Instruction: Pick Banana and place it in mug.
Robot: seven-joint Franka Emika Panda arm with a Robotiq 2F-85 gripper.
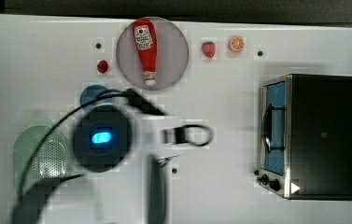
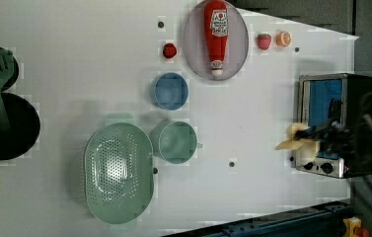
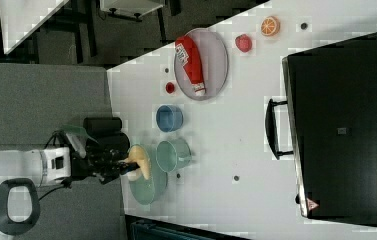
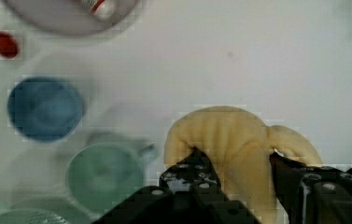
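My tool (image 4: 234, 163) clamped on banana (image 4: 232, 140), carried above worktop (image 4: 257, 56), not yet over mug (image 4: 104, 175).

Risks:
- Banana soft, bulging between jaws; could slip or swing during move.
- Mug (image 2: 176, 142) opening small, banana long; off-centre drop likely tips out or catches rim.
- Colander (image 2: 118, 173) touching mug, blue cup (image 2: 169, 91) near; easy to release into wrong one.
- Low approach may knock mug by handle.
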